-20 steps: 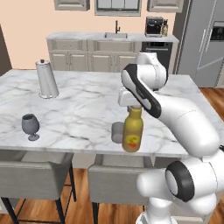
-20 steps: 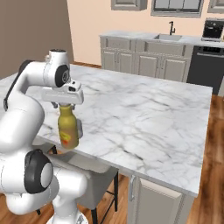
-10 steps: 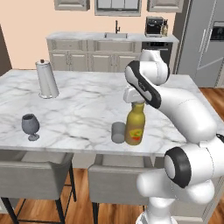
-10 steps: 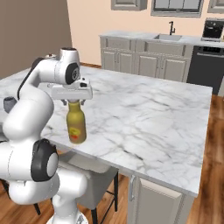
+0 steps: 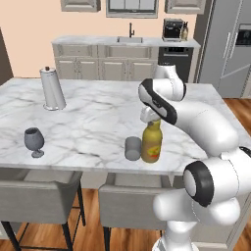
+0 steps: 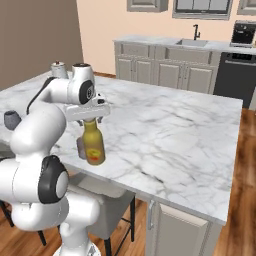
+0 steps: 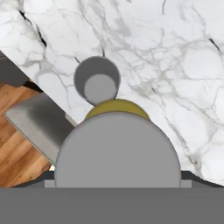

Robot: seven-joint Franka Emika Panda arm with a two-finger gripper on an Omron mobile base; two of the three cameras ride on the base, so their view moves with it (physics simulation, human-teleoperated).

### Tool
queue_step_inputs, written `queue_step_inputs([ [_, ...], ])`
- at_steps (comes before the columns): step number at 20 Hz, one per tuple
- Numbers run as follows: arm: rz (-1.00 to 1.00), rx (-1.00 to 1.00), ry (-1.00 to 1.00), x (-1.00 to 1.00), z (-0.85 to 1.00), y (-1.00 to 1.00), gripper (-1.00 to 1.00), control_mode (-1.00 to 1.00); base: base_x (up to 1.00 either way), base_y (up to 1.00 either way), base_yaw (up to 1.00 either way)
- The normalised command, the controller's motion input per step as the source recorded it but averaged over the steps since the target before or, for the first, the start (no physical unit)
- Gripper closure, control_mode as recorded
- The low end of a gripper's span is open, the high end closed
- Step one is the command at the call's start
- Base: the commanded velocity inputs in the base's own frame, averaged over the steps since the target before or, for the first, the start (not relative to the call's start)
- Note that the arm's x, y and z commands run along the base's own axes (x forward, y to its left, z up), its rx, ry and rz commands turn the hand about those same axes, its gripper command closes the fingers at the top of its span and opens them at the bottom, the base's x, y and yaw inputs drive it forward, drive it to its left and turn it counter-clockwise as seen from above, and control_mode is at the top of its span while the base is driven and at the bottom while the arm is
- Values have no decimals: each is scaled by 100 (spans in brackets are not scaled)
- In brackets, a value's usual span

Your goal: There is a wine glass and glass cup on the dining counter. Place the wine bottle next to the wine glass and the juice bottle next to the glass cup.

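Since the earlier frame the gripper (image 5: 150,115) has stayed down on the juice bottle (image 5: 151,142), which stands upright on the dining counter (image 5: 98,122) near its front edge, in the same spot as half a second ago. The hand now sits just above the grey cap (image 7: 117,148), and the jaws are closed on the top of the bottle, holding it (in the hand view the cap looms directly below the camera). The glass cup (image 5: 132,148) stands just beside the bottle, on its left in the left base view; whether the two touch cannot be told. The wine glass (image 5: 34,141) stands upright well apart from them, toward the counter's left end, and a paper towel roll (image 5: 52,88) stands farther back on the same side.
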Motion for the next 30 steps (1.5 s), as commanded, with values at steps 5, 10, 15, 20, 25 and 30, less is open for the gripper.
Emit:
queue_step_inputs([
  [5, 12, -2, 0, 29, -35, -20, 100, -100, 0, 0, 0],
  [10, 13, 0, 0, 25, -21, -23, 100, -100, 0, 0, 0],
  [15, 13, 0, 0, 10, -21, -14, 100, -100, 0, 0, 0],
  [20, 8, 0, 0, 0, -30, -4, 100, -100, 0, 0, 0],
  [25, 2, -2, 0, 0, -35, 0, -100, -100, 0, 0, 0],
  [30, 0, -3, 0, -4, -21, -3, -100, -100, 0, 0, 0],
])
